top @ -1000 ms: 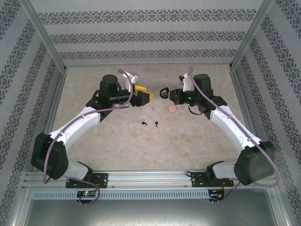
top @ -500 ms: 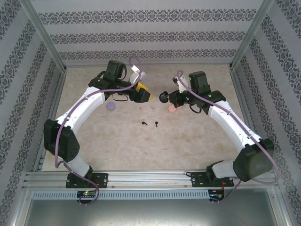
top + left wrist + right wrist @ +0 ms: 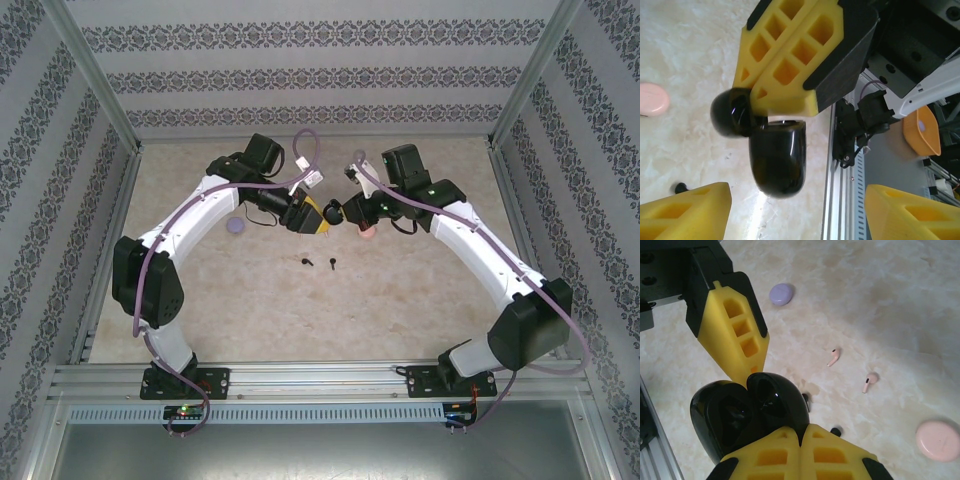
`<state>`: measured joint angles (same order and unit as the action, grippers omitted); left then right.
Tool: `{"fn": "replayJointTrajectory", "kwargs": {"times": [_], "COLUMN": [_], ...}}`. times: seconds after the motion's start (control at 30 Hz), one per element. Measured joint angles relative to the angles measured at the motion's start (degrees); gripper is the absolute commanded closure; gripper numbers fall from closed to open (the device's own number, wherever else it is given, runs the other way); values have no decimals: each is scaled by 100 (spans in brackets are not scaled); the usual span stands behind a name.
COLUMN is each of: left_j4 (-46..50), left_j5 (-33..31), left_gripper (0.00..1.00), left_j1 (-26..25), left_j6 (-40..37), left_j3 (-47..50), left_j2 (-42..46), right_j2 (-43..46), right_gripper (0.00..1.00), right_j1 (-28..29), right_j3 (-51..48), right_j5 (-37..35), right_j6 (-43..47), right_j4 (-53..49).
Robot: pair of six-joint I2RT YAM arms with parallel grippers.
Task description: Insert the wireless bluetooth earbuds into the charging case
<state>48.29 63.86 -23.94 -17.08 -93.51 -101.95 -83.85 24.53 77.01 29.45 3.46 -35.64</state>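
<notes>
My right gripper [image 3: 801, 432] is shut on an open black charging case [image 3: 750, 415], held above the table at mid-back [image 3: 336, 211]. My left gripper [image 3: 795, 215] is open, its yellow fingers [image 3: 685, 210] wide on either side of the case [image 3: 777, 155]. One left finger tip [image 3: 752, 365] sits close against the case's back. Two pale pink earbuds [image 3: 833, 356] [image 3: 869, 381] lie on the table beyond it. Two black earbuds [image 3: 307, 261] [image 3: 331, 264] lie just in front of the grippers. The top view shows the left gripper [image 3: 314, 218] meeting the right gripper [image 3: 340, 212].
A closed pink round case [image 3: 366, 232] lies under the right arm. A closed purple round case [image 3: 236, 226] lies left of the left gripper. The enclosure's patterned walls and metal posts [image 3: 120, 120] ring the marbled table [image 3: 400, 300].
Both arms have swung inward. The left gripper moved down and frontward to the black case. The right gripper carried the case a little left to meet it.
</notes>
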Motion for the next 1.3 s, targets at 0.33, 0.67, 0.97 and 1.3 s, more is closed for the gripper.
{"fn": "replayJointTrajectory", "kwargs": {"times": [0.33,0.67,0.97,1.3], "left_j4": [343,573,673,647], "left_j5": [219,289,323,321], "left_gripper": [41,55,72,100], "left_j1": [0,2,0,2], "left_j6": [-269,-422,-479,-474], "left_j3": [-350,-439,-446,-442], "left_j2": [-286,-382,-420,-420], "right_j2": [-85,-116,-116,-114], "right_gripper": [100,100,100,75], "right_j1": [199,264,310,313], "right_j3": [131,192,201,201], "right_j5": [2,-20,-33,-111], "right_j6": [142,146,146,125], "right_j4": [-223,-273,-275,-258]}}
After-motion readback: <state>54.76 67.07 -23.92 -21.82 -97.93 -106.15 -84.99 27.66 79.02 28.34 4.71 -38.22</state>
